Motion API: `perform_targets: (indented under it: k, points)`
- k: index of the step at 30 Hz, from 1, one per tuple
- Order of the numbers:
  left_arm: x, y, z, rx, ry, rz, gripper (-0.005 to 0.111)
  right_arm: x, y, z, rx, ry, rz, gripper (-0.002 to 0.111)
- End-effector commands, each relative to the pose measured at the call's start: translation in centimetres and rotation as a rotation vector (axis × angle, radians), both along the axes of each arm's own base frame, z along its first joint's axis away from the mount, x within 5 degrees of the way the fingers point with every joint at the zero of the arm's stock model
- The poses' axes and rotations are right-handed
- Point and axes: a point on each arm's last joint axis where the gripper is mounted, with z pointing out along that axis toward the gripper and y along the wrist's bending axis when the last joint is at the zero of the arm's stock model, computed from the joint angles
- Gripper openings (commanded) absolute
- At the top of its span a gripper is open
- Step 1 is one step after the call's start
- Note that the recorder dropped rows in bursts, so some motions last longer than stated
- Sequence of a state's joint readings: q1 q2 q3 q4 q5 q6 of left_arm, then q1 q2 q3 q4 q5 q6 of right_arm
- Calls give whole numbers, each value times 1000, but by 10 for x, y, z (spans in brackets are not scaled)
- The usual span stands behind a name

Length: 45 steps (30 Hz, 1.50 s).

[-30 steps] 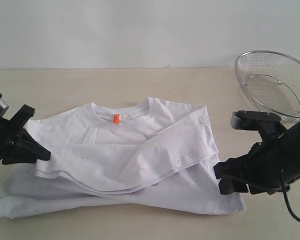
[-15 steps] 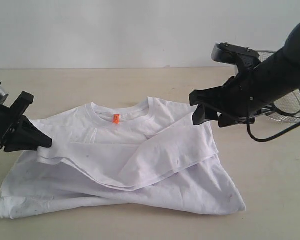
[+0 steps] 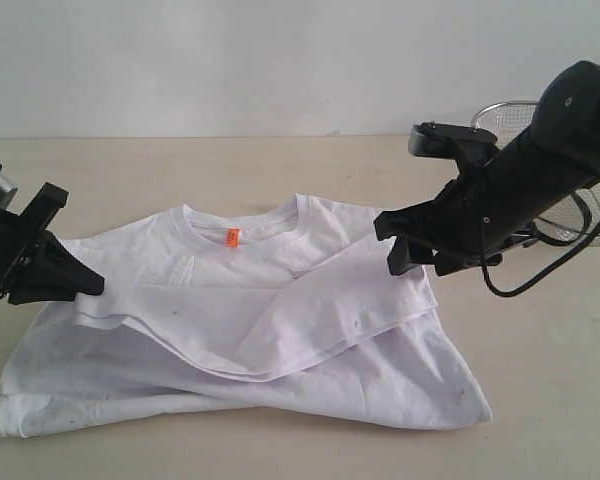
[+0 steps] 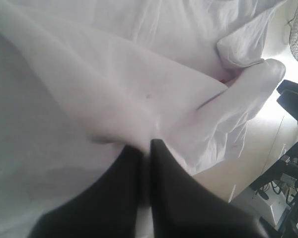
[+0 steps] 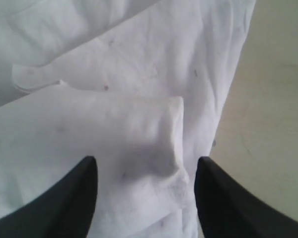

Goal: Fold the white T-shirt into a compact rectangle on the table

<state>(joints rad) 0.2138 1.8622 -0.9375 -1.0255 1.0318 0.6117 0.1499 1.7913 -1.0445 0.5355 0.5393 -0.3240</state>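
Note:
The white T-shirt (image 3: 280,310) lies partly folded on the table (image 3: 540,360), collar and orange neck label toward the back, plain side up, one sleeve drawn across its middle. At the shirt's left edge my left gripper (image 3: 92,288) is shut on a fold of the cloth (image 4: 139,119); its black jaws meet with fabric pinched at their tips (image 4: 146,146). My right gripper (image 3: 412,245) hovers open over the shirt's right shoulder. Its two fingers stand wide apart above a folded sleeve end (image 5: 154,134), gripper (image 5: 145,166) holding nothing.
A silver wire-mesh basket (image 3: 580,215) sits at the back right, half hidden behind my right arm. Bare table lies in front of the shirt's hem and to its right. A pale wall closes the far side.
My right arm swung up from the shirt's lower right corner to its right shoulder, then sank slightly toward the cloth. The left gripper barely moved, and the fold it holds rose a little.

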Motion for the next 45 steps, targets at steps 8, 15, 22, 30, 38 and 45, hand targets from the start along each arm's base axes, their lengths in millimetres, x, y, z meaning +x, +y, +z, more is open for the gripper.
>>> perform_targets:
  k: [8,15,22,30,38,45]
  points:
    - [2,-2,2,-12,-7,-4,5,5,-1,-9,-27,-11,6,51]
    - [2,-2,2,-12,-7,-4,5,7,-2,-14,-31,-10,-2,38]
    - [2,-2,1,-11,-9,0,5,7,-1,-14,-30,-8,7,3]
    - [5,-3,5,-54,-37,19,5,7,0,-6,-1,-23,-10,0]
    - [12,-4,11,-82,-83,50,5,20,4,21,41,-92,-22,0]
    - [25,-1,24,-74,-136,66,5,31,6,34,62,-133,-48,0]
